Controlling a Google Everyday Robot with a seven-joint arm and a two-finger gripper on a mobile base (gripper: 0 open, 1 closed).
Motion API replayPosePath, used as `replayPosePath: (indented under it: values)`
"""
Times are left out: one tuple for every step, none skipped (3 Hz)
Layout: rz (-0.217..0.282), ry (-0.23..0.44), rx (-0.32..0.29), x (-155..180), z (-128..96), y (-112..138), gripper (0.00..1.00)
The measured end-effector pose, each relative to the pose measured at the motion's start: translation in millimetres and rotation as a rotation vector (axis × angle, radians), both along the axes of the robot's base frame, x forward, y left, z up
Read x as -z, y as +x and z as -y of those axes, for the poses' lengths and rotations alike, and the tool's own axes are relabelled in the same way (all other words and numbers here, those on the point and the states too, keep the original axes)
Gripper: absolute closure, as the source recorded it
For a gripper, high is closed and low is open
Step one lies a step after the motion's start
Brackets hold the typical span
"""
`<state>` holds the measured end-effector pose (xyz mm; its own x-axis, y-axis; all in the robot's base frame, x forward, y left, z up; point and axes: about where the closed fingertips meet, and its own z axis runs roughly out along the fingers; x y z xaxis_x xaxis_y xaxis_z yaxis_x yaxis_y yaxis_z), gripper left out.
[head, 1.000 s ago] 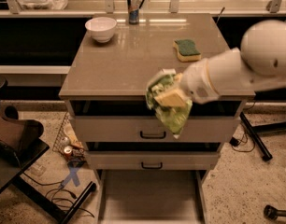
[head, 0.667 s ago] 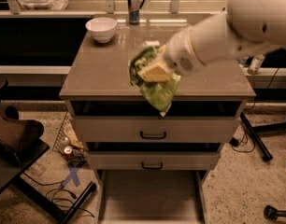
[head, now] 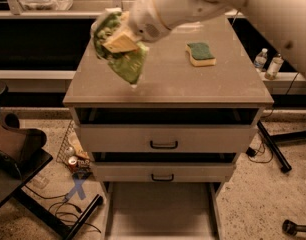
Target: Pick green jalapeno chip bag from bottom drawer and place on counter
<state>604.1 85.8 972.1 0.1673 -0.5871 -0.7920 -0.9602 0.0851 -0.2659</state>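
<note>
Over the counter, the pincer clamps the chip bag.

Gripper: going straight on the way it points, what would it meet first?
The gripper, holding the green jalapeno chip bag, points down-left; probably the counter near its left edge first, though depth is unclear.

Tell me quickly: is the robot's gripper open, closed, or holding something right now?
Gripper: closed on the green jalapeno chip bag, over the left side of the counter.
</note>
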Motion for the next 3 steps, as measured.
replayPosePath:
  values:
    - [0.034,0.039,-0.089,17,-41,40,1.00]
    - [0.038,0.050,-0.099,21,-48,50,0.85]
    - [0.037,0.051,-0.105,22,-51,49,0.62]
